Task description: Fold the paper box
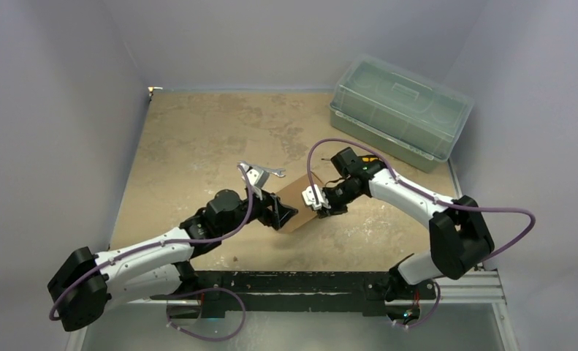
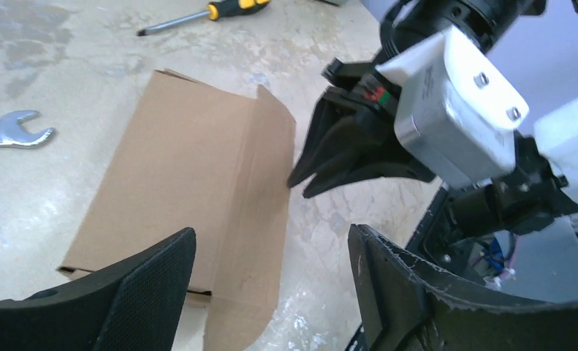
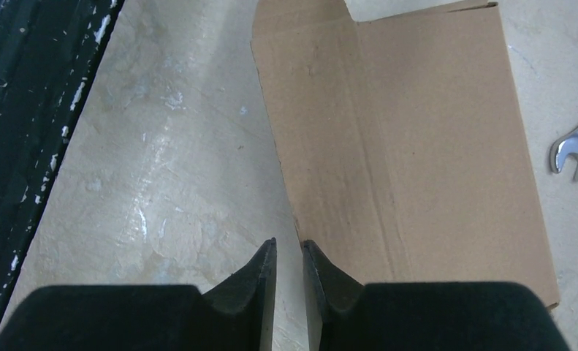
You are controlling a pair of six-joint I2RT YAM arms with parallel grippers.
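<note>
Paper box lies flat on table, mid-table between the two arms, with a creased flap along one long side. Left end effector released, fingers spread wide over the box's end. Right end effector almost clenched at the flap edge; cannot tell whether it pinches cardboard.

Creased paper box = matt brown cardboard; wrench shiny metal; tabletop mottled, slightly glossy.
</note>
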